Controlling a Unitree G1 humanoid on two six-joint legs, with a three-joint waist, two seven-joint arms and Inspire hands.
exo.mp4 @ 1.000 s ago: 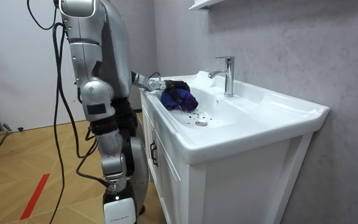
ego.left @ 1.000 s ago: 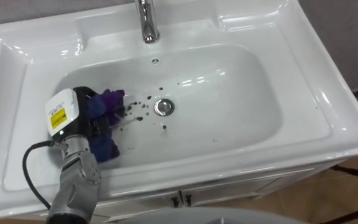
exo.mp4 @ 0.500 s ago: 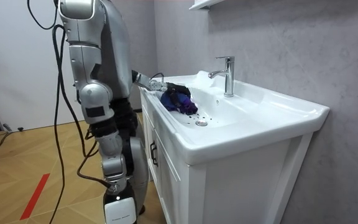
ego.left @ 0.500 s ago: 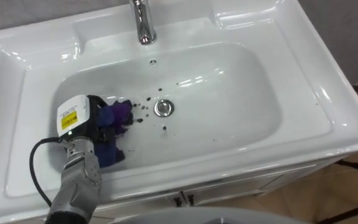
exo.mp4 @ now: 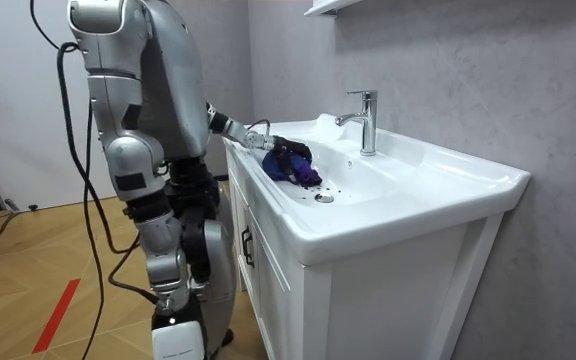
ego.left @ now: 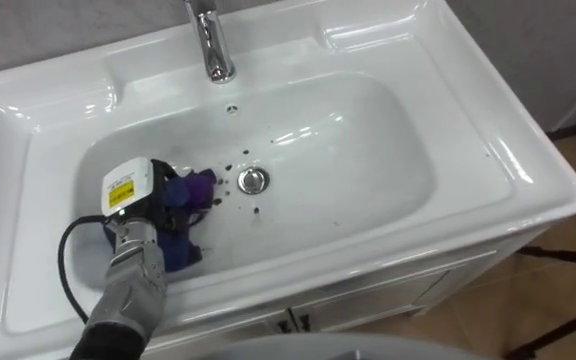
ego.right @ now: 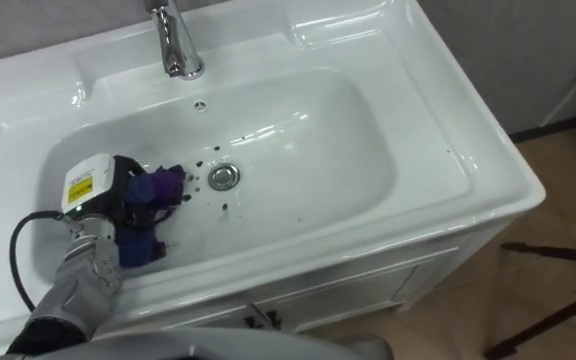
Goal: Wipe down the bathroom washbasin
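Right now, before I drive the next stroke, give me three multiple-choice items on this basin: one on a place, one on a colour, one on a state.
1. Where does the cloth lie in the basin?
A) left of the drain
B) on the back rim
C) hanging over the front edge

2. What colour is the cloth?
A) white
B) yellow
C) purple-blue

3. How is the left hand?
A) open, held above the bowl
B) shut on the cloth
C) flat on the rim, empty

Answers:
1 A: the cloth sits down in the bowl, on the robot's left of the drain.
2 C: it shows purple and blue against the white bowl.
3 B: its fingers curl round the bunched cloth.
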